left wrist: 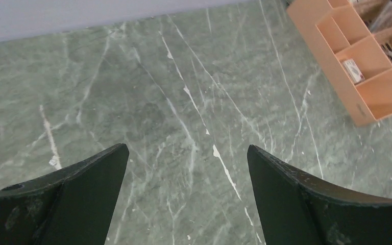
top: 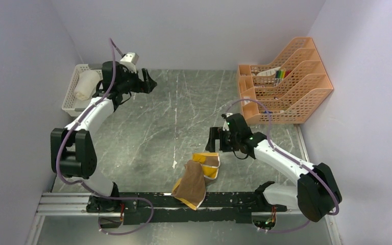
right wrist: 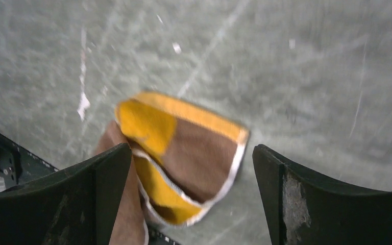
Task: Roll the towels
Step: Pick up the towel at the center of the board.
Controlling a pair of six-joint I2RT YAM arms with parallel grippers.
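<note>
The brown towel with a mustard-yellow reverse [top: 196,178] lies crumpled at the table's near edge, partly draped over the black rail. In the right wrist view the towel [right wrist: 184,153] lies below and between my open fingers, untouched. My right gripper [top: 213,139] hovers open just above and right of it. The cream-white towel [top: 87,84] sits rolled in the white basket [top: 71,104] at the far left. My left gripper [top: 149,81] is open and empty, raised beside the basket, over bare table [left wrist: 189,153].
An orange mesh desk organizer [top: 286,81] with pens and small items stands at the back right; it also shows in the left wrist view [left wrist: 362,66]. The black rail [top: 235,201] runs along the near edge. Grey marble tabletop [top: 184,112] lies between the arms.
</note>
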